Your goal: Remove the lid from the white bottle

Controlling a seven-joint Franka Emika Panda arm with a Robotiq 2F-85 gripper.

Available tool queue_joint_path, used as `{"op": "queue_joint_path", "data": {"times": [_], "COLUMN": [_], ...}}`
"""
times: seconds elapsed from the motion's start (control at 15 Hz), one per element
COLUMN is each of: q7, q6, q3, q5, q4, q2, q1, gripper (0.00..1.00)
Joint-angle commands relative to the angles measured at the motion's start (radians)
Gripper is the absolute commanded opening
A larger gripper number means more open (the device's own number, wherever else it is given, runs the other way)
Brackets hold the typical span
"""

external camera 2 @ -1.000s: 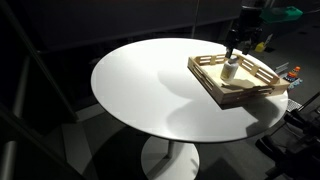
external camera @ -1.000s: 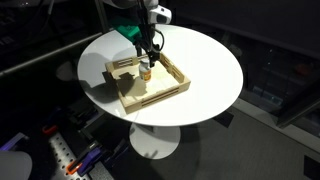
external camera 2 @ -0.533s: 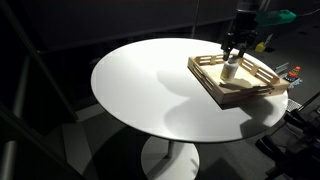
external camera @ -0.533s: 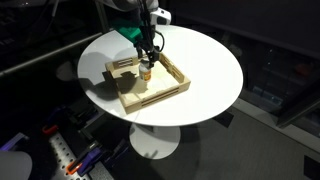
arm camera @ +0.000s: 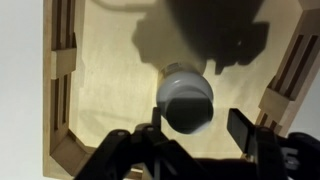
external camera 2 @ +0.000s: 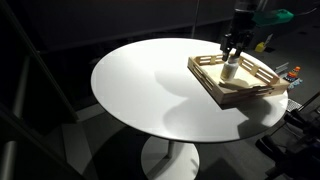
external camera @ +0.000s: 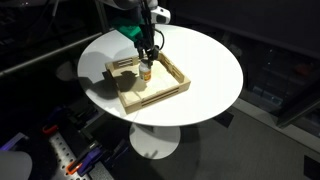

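Observation:
The white bottle [external camera: 145, 72] [external camera 2: 231, 70] stands upright inside the wooden tray [external camera: 162, 97] [external camera 2: 222, 97] on the round table. From the wrist view I look straight down on its round white lid [arm camera: 185, 98], partly in shadow. My gripper [arm camera: 197, 122] [external camera: 147, 59] [external camera 2: 231, 55] hangs directly over the bottle with its fingers straddling the lid. The left finger [arm camera: 155, 118] sits at the lid's edge. A gap of tray floor shows between the lid and the right finger [arm camera: 241, 128]. The jaws stand partly closed, not clamped.
The tray's slatted wooden walls [arm camera: 60, 80] rise on both sides of the bottle. The tray sits on a round white pedestal table [external camera: 210, 60] [external camera 2: 140, 90]. Dark floor and clutter lie beyond the table's edge.
The jaws have narrowed around the lid from a wider opening. The arm has stayed over the bottle, and the bottle has not moved.

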Motion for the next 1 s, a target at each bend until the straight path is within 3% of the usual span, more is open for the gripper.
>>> {"op": "queue_joint_path", "data": {"times": [0.0, 0.07, 0.2, 0.27, 0.53, 0.93], "q7": [0.033, 0.033, 0.032, 0.032, 0.027, -0.006], "q6": [-0.005, -0.006, -0.007, -0.007, -0.008, -0.010], "q3": [-0.014, -0.015, -0.017, -0.019, -0.022, -0.019], "q5": [-0.030, -0.032, -0.037, -0.039, -0.044, -0.060], "q4": [0.021, 0.021, 0.021, 0.020, 0.018, 0.015], "q2": [0.005, 0.005, 0.004, 0.003, -0.002, -0.010], "q1": [0.013, 0.013, 0.013, 0.013, 0.011, 0.007], "gripper": [0.58, 0.58, 0.47, 0.49, 0.36, 0.34]}}
